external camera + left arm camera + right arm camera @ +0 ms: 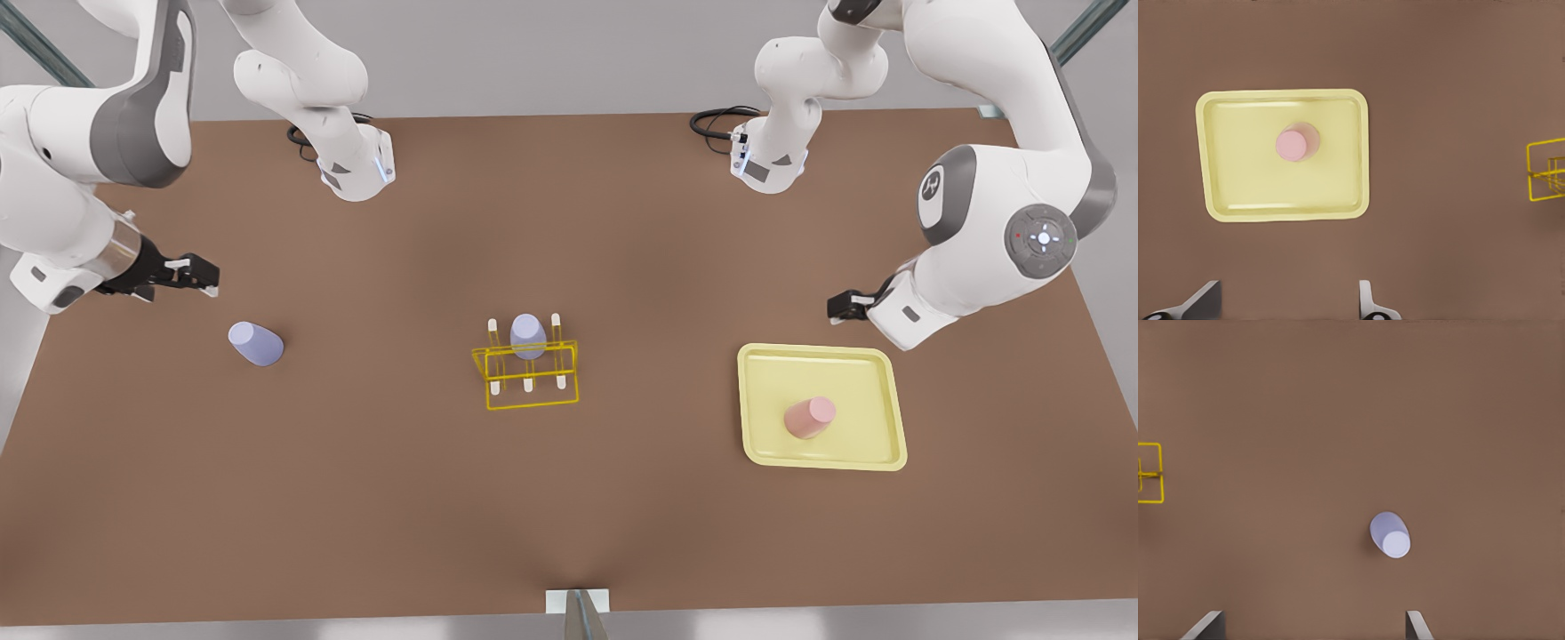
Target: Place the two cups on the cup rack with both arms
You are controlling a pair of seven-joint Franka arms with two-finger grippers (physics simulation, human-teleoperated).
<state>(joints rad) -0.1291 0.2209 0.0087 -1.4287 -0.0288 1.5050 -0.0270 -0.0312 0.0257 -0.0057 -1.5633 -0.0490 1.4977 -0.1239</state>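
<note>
Approach stage, nothing grasped. Left gripper [836, 307] above the tray [880, 369] holding the pink cup [809, 417], jaws spread. Right gripper [203, 274] near the lavender cup [256, 344] on the tabletop [569, 516], jaws spread. Next: descend, grip, carry to the cup rack [529, 378].

Two white arms [996, 204] with grey joint sections, black jaws, and looped black cables [716, 120] at their bases.

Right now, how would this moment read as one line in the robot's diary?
left gripper: open, above tray with pink cup | right gripper: open, near purple cup on table | rack: one purple cup on it
</note>
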